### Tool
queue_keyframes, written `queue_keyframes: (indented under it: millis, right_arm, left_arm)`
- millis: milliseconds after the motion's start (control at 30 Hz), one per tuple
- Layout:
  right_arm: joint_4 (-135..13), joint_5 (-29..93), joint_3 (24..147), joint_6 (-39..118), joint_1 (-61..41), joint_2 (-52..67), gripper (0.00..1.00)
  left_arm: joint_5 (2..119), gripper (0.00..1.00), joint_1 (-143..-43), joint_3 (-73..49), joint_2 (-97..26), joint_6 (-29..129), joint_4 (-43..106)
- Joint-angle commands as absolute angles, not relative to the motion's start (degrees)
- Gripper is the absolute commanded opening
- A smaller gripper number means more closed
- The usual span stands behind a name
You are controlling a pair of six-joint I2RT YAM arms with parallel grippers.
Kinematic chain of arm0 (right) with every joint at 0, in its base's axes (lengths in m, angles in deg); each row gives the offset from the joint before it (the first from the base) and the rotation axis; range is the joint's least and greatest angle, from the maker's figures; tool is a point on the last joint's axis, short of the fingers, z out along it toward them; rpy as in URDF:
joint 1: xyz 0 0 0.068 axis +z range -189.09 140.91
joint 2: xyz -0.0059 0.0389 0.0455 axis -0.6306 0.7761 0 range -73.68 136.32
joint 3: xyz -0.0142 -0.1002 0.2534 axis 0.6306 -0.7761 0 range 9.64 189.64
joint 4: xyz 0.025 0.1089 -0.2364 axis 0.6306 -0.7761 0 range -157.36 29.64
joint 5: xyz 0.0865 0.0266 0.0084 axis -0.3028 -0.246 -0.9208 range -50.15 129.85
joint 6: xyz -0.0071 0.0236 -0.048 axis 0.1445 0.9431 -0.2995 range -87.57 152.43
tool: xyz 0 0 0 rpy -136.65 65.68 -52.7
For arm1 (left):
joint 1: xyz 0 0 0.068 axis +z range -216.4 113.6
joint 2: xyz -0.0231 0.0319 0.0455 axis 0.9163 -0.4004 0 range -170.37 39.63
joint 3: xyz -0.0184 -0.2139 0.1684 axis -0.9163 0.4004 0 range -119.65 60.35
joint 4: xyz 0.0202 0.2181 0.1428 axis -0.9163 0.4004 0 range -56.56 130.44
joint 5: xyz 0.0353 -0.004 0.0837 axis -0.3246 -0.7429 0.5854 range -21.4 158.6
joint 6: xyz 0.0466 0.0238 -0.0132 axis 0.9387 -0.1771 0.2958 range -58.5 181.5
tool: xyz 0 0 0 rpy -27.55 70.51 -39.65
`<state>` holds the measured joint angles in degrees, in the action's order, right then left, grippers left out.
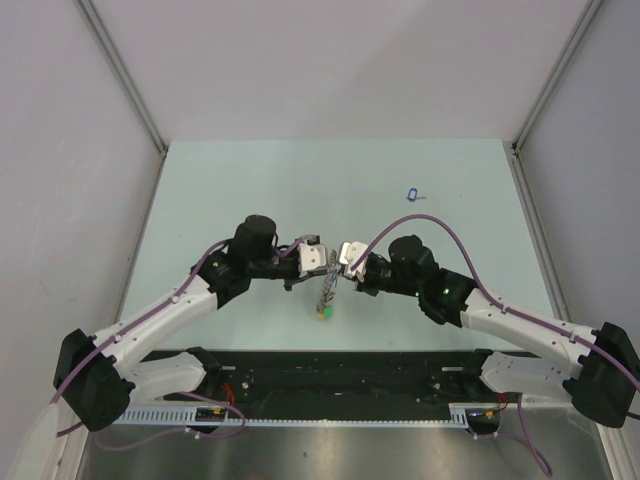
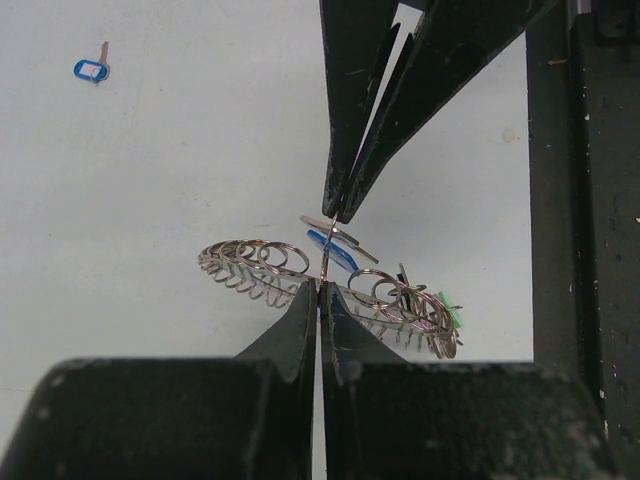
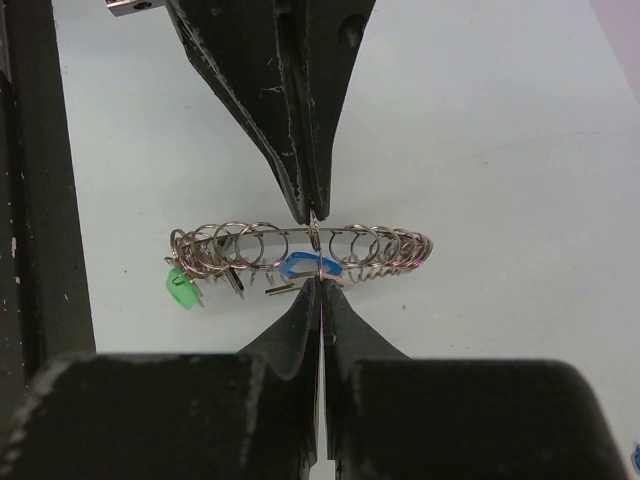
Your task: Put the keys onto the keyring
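**Both Grippers Clamped on Keyring at Table Centre**

The left gripper is clenched, its fingertips pinching the thin wire of the keyring. The keyring is held off the table between the two arms, with a green tag hanging at one end. A blue-tagged key sits against the ring at the pinch point. The right gripper is clenched on the same wire from the opposite side. A loose blue key lies well apart, far right.

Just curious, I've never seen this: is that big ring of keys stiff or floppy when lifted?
The keyring is probably stiff: it holds its curve while pinched by the left gripper and right gripper. Its dangling small rings and green tag would likely swing.
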<state>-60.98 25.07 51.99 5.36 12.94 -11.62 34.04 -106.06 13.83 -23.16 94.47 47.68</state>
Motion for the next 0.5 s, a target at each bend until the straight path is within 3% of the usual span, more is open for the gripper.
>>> queue_keyframes:
  millis: [0,467]
  right_arm:
    - [-59.9,24.0,53.9,4.6,13.2,-11.5,0.00]
    - [-60.1,24.2,53.8,4.0,13.4,-10.9,0.00]
  left_arm:
    - [31.1,0.00,-106.5,10.7,-23.2,94.9,45.0]
    - [29.2,0.00,-106.5,10.4,-23.2,94.7,45.1]
